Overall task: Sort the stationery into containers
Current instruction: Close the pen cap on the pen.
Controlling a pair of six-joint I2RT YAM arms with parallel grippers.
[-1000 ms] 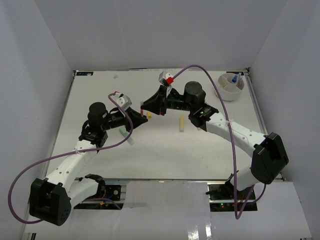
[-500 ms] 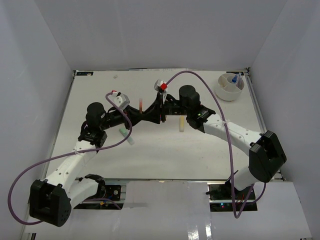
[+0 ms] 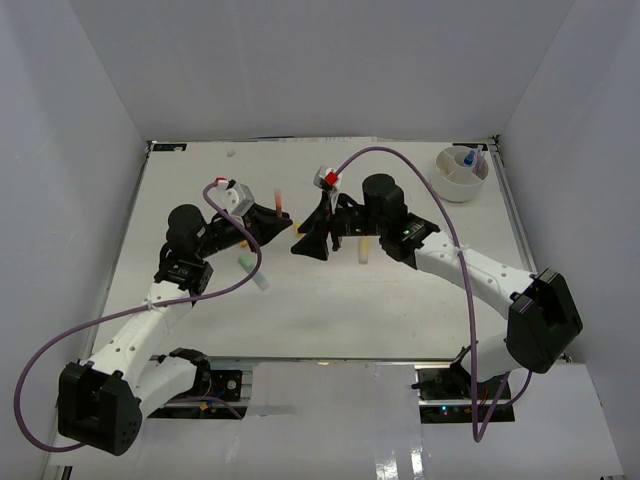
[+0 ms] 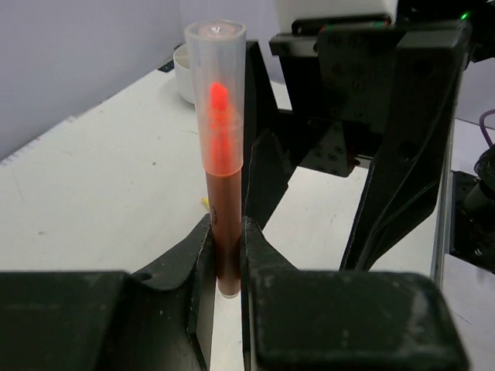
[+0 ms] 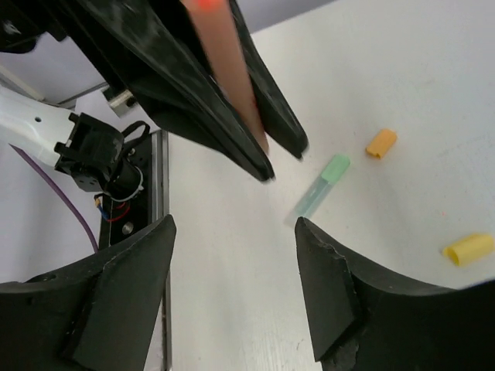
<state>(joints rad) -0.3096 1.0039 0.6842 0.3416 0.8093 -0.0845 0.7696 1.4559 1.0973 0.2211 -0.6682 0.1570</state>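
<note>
My left gripper [image 3: 270, 222] is shut on an orange highlighter [image 3: 279, 203] with a clear cap, held upright above the table; the left wrist view shows it [image 4: 220, 193] clamped at its lower end in that gripper [image 4: 227, 255]. My right gripper [image 3: 305, 245] is open and empty, just right of it, its fingers [image 4: 263, 174] facing the highlighter. In the right wrist view that gripper [image 5: 236, 270] looks at the left gripper [image 5: 209, 100] and the highlighter [image 5: 228, 69]. The round white tub [image 3: 460, 172] stands at the far right and holds a blue-capped bottle.
A green highlighter [image 3: 252, 272] [image 5: 321, 185] lies on the table below the left gripper. A yellow highlighter [image 3: 364, 246] lies under the right arm. An orange eraser [image 5: 380, 143] and a yellow eraser [image 5: 468, 249] lie near the green one. White walls enclose the table.
The right gripper has drawn away from the left gripper toward the near side and stands open. The left gripper has shifted slightly left, still holding the orange highlighter upright.
</note>
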